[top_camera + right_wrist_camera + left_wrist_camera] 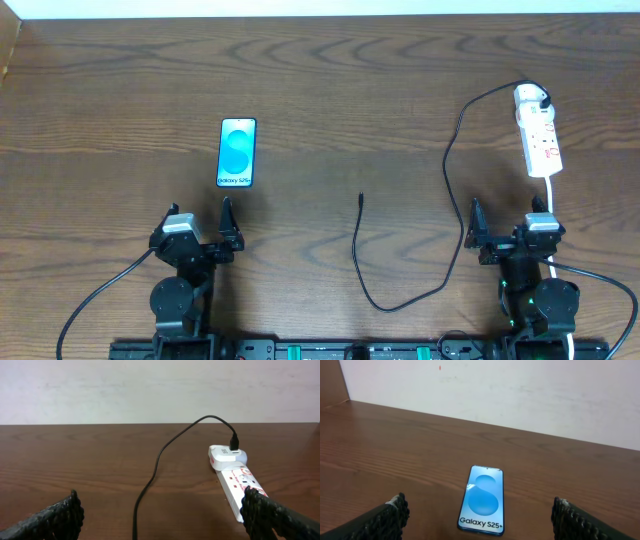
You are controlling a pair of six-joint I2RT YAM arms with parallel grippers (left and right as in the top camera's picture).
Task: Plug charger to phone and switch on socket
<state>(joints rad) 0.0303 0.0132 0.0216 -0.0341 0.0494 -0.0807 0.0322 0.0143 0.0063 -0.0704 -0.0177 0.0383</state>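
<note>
The phone (237,152) lies flat on the wooden table, left of centre, its blue screen up and reading "Galaxy S25+". My left gripper (200,215) hovers just in front of it, open and empty; in the left wrist view the phone (482,500) sits between the spread fingers of that gripper (480,506). The charger (452,170) runs as a thin black cable from a white adapter (225,455) on the socket (540,140), loops toward the front, and ends in a loose tip (361,197) mid-table. My right gripper (507,215) stands open in front of the socket (240,485), touching nothing.
The socket's white cord (552,195) runs toward the front beside the right arm. A pale wall (150,390) stands behind the table's far edge. The cable's low loop (400,303) lies between the two arm bases.
</note>
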